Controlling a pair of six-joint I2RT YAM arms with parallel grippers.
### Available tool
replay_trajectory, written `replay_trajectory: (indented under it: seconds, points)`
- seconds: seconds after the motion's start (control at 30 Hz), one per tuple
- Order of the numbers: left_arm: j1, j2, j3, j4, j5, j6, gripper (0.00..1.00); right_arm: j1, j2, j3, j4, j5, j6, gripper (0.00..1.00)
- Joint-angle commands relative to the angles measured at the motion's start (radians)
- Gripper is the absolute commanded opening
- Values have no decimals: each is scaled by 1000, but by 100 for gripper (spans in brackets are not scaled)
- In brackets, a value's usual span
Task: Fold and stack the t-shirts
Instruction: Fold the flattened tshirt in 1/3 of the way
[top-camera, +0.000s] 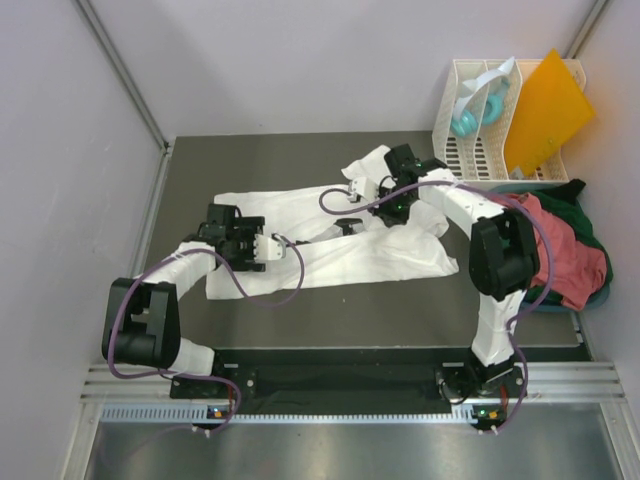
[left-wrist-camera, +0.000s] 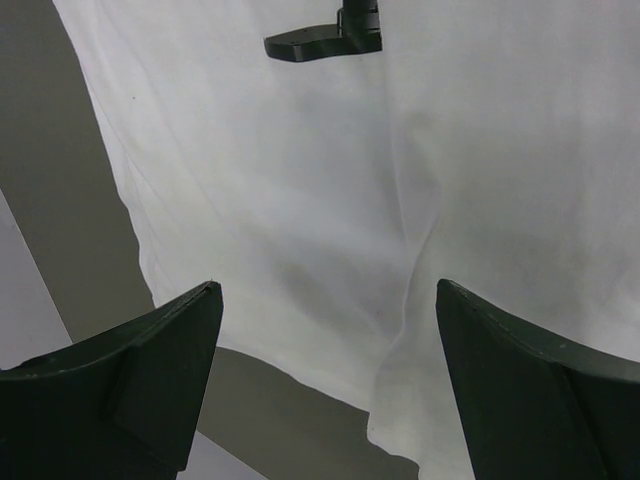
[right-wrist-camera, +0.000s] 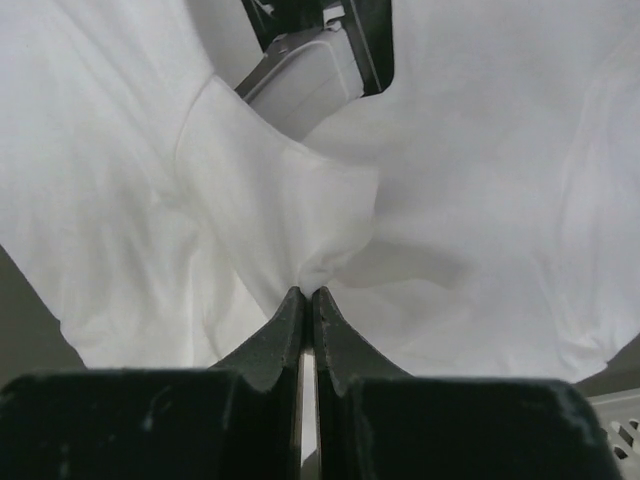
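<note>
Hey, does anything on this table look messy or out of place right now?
Two things. The white t-shirt lies rumpled on the table, bunched where the right end effector pinches a fold. At the right edge, the salmon-red shirt and dark green shirt sit in a crumpled heap, unfolded.

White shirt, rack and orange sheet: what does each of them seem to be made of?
The white shirt looks like soft matte cloth, perhaps cotton: it wrinkles and folds. The rack seems white moulded plastic, slightly glossy, with thin even slats. The orange sheet seems stiff smooth plastic, perhaps: it stands flat with straight edges.
</note>
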Motion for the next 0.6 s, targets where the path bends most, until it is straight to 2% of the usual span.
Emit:
replay_trajectory:
  seconds: [0.0,0.57]
  points:
    - [-2,-13,4,30,37,16,92,18,-39,-39,38,26,-15,0]
    - [-4,-7,5,39,46,10,92,82,27,14,282,122,16,0]
